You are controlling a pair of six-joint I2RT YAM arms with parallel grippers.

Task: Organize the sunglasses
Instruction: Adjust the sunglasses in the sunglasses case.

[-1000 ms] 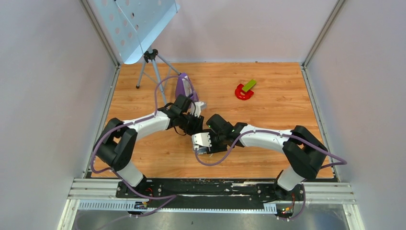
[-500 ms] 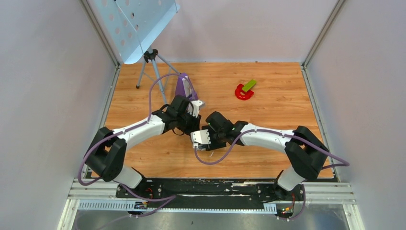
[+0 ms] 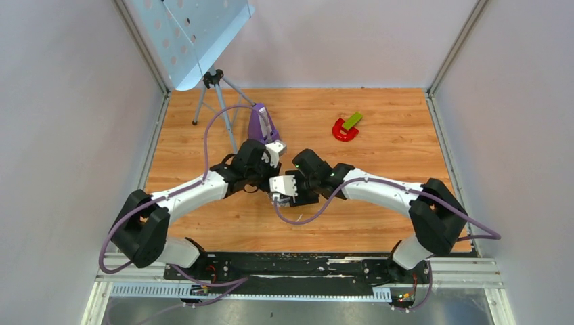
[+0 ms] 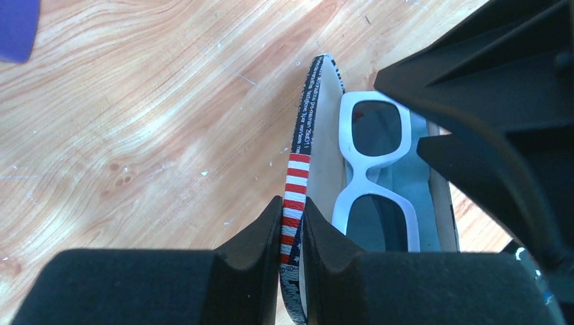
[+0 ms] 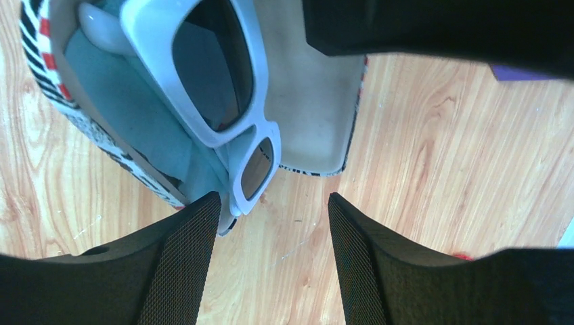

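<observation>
pale lilac walls (image 3: 61,135) enclose a wood-grain tabletop (image 3: 406,135); tripod (image 3: 214,80) at back.

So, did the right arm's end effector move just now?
Yes. The right end effector moved farther back, closer to the fixed purple wedge-shaped object.

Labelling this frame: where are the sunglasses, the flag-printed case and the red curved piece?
sunglasses (image 4: 369,177): left wrist view, white bridge.
flag-printed case (image 4: 296,183): left wrist view, striped rim.
red curved piece (image 3: 339,133): top external view, lower curve.

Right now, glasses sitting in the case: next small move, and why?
Probably nudge the sunglasses fully in with the open right end effector: one lens end seems to overhang the case rim. The left end effector pinches the case's edge, so it should stay put.
</observation>
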